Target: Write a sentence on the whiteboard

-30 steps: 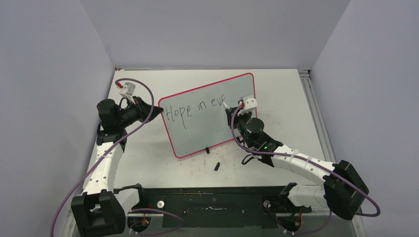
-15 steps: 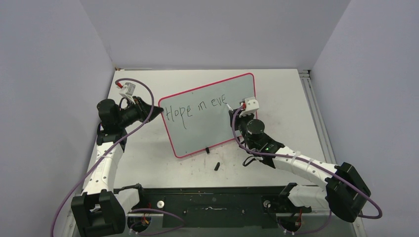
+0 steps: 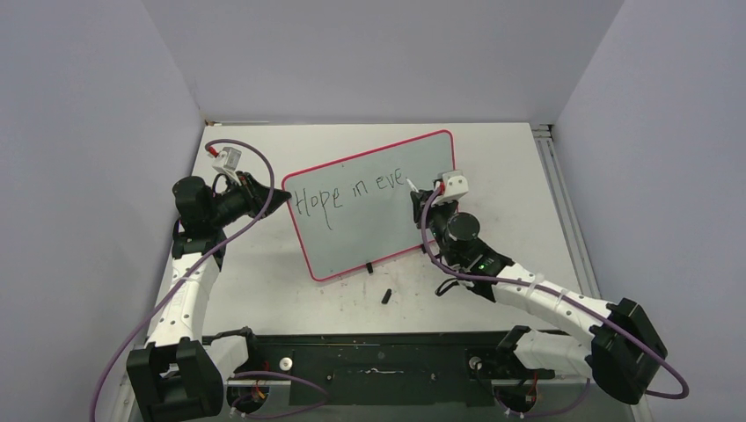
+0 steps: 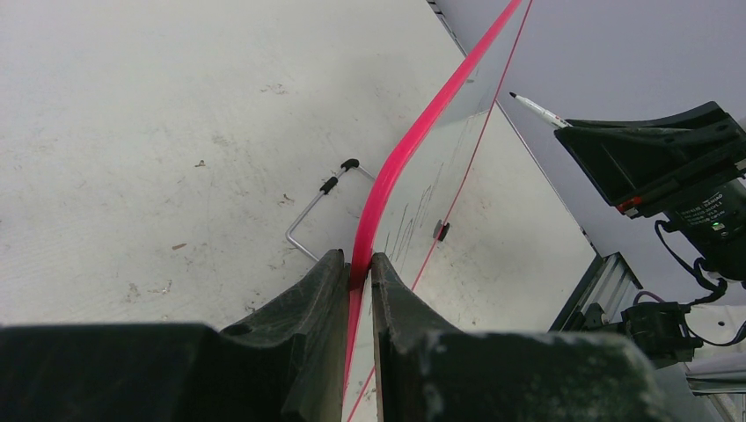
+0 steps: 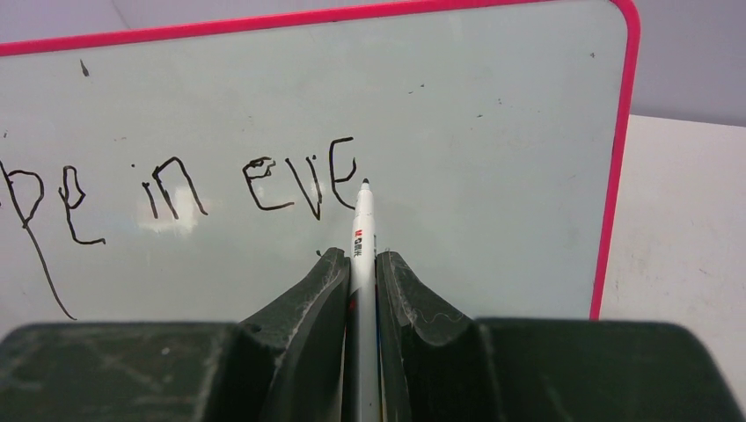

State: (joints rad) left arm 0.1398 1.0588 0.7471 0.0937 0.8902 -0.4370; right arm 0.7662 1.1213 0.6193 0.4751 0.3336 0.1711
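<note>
the left gripper (image 4: 356, 264) pinches the whiteboard (image 3: 369, 233) by its red left edge, so it stands steady mid-table (image 3: 501, 158). the right gripper (image 5: 359, 262) squeezes a pen (image 5: 363, 215), tip just right of the unfinished sentence (image 3: 347, 193), "hope in eve".

You've got one whiteboard (image 3: 378, 230); one pen (image 5: 363, 214); one small black piece (image 3: 385, 295) on one table (image 3: 510, 176); two grippers, the left gripper (image 4: 359, 260) and the right gripper (image 5: 362, 257); lettering (image 3: 347, 195) of two whole words plus three letters.
</note>
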